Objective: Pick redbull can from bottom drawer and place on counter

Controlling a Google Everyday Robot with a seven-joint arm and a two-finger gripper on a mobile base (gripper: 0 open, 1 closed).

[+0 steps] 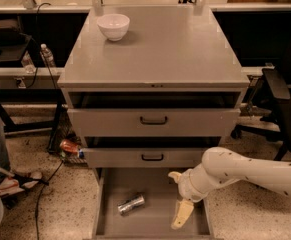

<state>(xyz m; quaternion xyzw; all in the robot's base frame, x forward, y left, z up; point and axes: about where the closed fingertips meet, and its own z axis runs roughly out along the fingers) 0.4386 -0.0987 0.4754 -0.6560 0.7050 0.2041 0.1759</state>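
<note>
The redbull can [131, 204] lies on its side on the floor of the open bottom drawer [155, 224], left of middle. My gripper [179, 195] hangs inside the drawer to the right of the can, about a hand-width away and not touching it. Its cream fingers [182, 214] are spread apart and hold nothing. The white arm comes in from the right. The counter [160, 54] is the grey top of the cabinet, above the two upper drawers.
A white bowl [113, 26] stands on the counter's back left. The two upper drawers [153, 120] stick out slightly. An orange-red can [69, 146] lies left of the cabinet, a water bottle [47, 55] on a shelf behind. A person's foot [7, 180] is at left, a black chair [285, 99] at right.
</note>
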